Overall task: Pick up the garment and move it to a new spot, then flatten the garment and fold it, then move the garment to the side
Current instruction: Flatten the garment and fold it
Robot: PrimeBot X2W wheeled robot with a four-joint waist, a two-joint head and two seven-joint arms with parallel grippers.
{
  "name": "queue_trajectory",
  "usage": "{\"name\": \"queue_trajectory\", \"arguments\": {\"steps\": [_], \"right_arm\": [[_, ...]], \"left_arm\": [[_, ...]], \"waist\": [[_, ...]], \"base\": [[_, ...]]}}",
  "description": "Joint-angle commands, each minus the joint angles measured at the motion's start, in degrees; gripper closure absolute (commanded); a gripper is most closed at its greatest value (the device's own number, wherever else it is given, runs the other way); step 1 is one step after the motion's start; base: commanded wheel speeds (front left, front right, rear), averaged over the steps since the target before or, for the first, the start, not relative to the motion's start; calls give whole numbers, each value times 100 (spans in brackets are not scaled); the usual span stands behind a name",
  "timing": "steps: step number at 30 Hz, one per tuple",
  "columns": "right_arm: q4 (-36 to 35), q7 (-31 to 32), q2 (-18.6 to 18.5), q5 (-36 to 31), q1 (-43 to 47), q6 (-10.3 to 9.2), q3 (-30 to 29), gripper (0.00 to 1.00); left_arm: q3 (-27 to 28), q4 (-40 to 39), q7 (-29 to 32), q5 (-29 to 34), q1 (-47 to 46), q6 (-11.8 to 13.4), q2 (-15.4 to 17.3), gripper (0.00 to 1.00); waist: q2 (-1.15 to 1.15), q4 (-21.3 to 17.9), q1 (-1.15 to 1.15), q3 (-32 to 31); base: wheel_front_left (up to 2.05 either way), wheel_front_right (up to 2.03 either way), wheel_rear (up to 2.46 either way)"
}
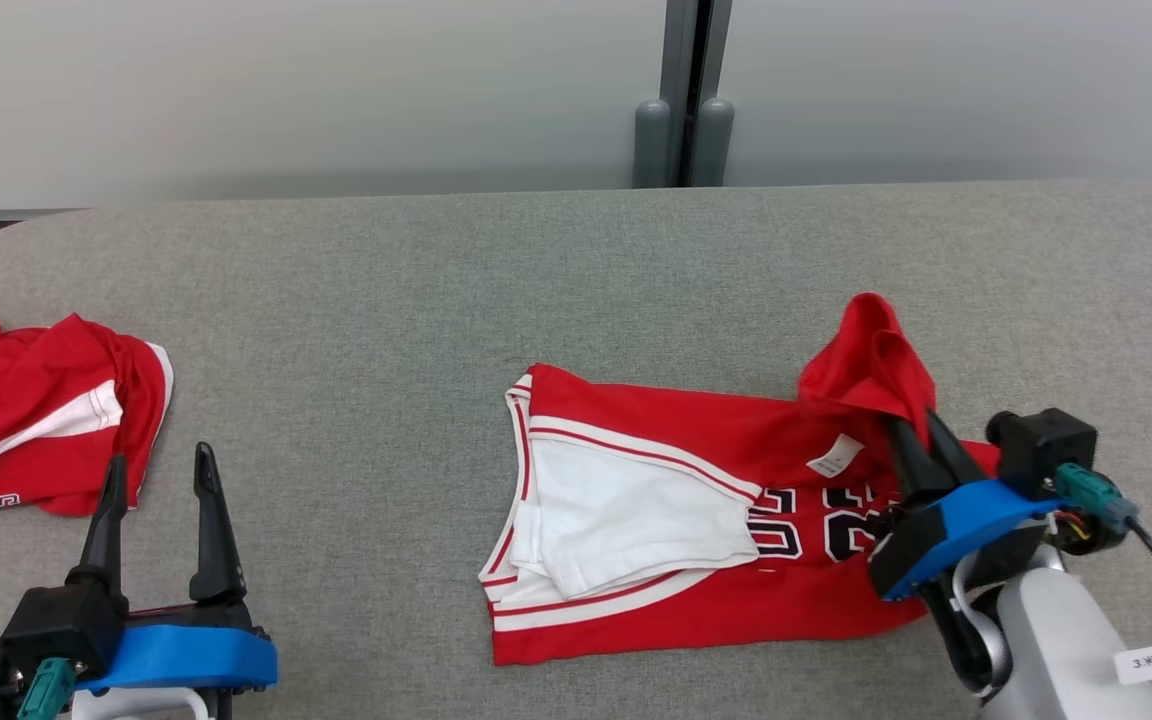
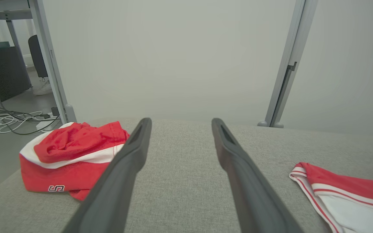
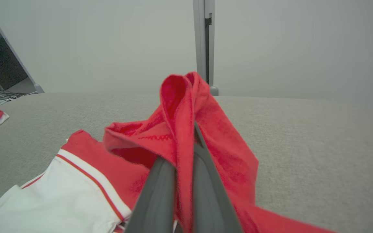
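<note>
Right end effector (image 1: 921,430) clamped on raised fold of garment (image 1: 636,440), lower right; I judge it limp, light, best gripped at hems.

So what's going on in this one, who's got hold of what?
The robot is working on a red and white jersey lying partly folded on the grey table. Its right gripper is shut on one red corner of the jersey and holds it lifted off the table, while the rest lies flat. The left gripper is open and holds nothing, hovering beside a second red garment crumpled at the table's left edge.
</note>
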Motion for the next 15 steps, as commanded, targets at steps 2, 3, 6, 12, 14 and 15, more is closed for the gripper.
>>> {"name": "queue_trajectory", "arguments": {"steps": [2, 3, 6, 12, 14, 15], "right_arm": [[-77, 28, 105, 3, -117, 1, 225, 100], [-81, 35, 148, 18, -134, 1, 333, 100], [-54, 28, 249, 17, -237, 1, 647, 100], [101, -41, 355, 68, -458, 1, 1089, 100], [211, -67, 382, 104, -565, 1, 1246, 100], [265, -88, 387, 111, -615, 1, 1311, 100]], "left_arm": [[-46, 27, -26, 8, -131, -39, -4, 0], [-69, 39, -26, 8, -144, -42, -7, 0], [-95, 65, -25, -5, -213, -44, -12, 0], [-166, 119, -25, -25, -333, -51, -17, 0], [-215, 140, -25, -38, -391, -52, -20, 0], [-240, 154, -26, -47, -416, -53, -22, 0]], "waist": [[0, 61, 0, 46], [0, 86, 0, 64], [0, 147, 0, 108], [0, 270, 0, 214], [0, 328, 0, 259], [0, 361, 0, 276]], "base": [[0, 0, 0], [0, 0, 0], [0, 0, 0], [0, 0, 0], [0, 0, 0], [0, 0, 0]]}}
